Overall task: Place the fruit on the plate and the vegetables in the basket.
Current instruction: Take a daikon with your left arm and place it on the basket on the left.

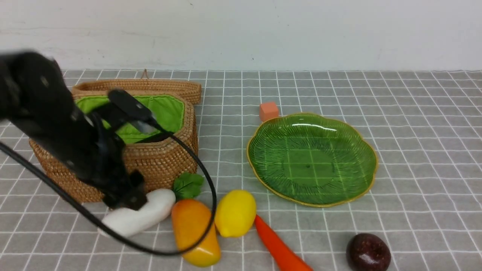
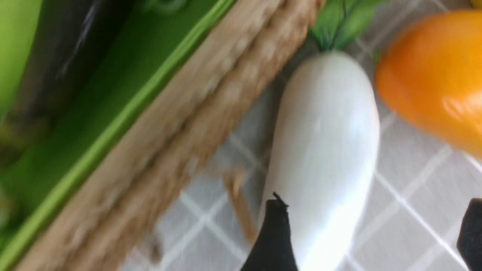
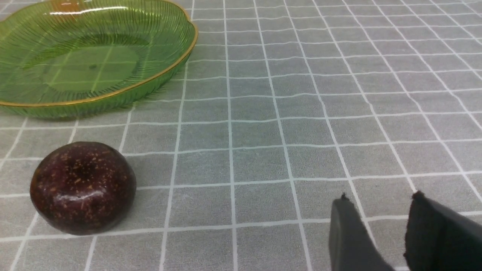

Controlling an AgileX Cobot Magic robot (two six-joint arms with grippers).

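Radish [image 1: 150, 213] lying diagonally, leafy end rightward (flat)

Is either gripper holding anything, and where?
Nothing held. The left gripper is open above the radish lying on the table; the right gripper is empty.

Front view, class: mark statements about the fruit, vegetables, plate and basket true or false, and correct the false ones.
1. The plate holds nothing. True.
2. The lemon lies in the basket. False: it lies on the cloth, beside the mango.
3. The radish lies outside the basket, on its near side. True.
4. The maroon fruit sits on the plate. False: it sits on the cloth, apart from the plate.
5. The lid is shut. False: it is open, showing the lining.
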